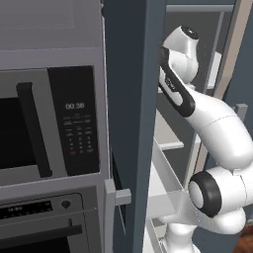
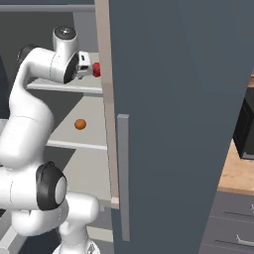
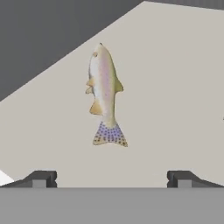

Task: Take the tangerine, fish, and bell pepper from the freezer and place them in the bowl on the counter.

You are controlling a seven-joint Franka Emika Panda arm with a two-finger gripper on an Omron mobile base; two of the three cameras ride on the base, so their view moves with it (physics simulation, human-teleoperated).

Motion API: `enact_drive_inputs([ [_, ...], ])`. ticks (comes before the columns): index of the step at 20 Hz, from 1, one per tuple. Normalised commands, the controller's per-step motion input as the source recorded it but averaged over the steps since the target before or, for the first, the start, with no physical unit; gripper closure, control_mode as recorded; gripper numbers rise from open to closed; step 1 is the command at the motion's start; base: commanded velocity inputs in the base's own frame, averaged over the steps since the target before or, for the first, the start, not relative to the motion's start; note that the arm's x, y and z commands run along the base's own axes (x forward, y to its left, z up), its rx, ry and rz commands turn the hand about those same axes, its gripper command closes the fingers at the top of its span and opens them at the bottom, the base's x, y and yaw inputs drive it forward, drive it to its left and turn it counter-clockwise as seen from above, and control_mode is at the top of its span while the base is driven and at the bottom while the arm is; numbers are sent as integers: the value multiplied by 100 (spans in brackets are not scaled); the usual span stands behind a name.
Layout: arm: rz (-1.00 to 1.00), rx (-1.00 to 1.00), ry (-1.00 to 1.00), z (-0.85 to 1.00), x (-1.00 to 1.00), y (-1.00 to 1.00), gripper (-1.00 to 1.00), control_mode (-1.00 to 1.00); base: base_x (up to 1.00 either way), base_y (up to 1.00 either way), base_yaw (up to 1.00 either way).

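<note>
Now, in the left base view you see the arm (image 1: 212,128) rising from the lower right and reaching past the open freezer (image 1: 133,99) door into the pale shelves at upper right; at the left, the microwave (image 1: 49,123) clock reads 00:38. In the right base view, the tangerine (image 2: 80,124) sits on a middle shelf left of centre, and the bell pepper (image 2: 96,69) peeks out red beside the wrist at upper left, on the shelf above. In the hand view, the fish (image 3: 104,94) lies on the pale shelf, centre frame, tail toward you; the gripper (image 3: 111,178) has its fingertips (image 3: 41,178) spread wide, holding nothing, apparently lined up to straddle it.
</note>
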Motion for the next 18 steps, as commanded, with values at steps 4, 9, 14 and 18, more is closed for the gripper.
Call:
enact_drive_inputs([
  [4, 0, 0, 0, 0, 59, 19, -100, -100, 0, 0, 0],
  [9, 0, 0, 0, 0, 41, 17, -100, -100, 0, 0, 0],
  [14, 0, 0, 0, -4, 31, 18, -100, -100, 0, 0, 0],
  [18, 1, 0, 0, -19, 22, 23, -100, -100, 0, 0, 0],
])
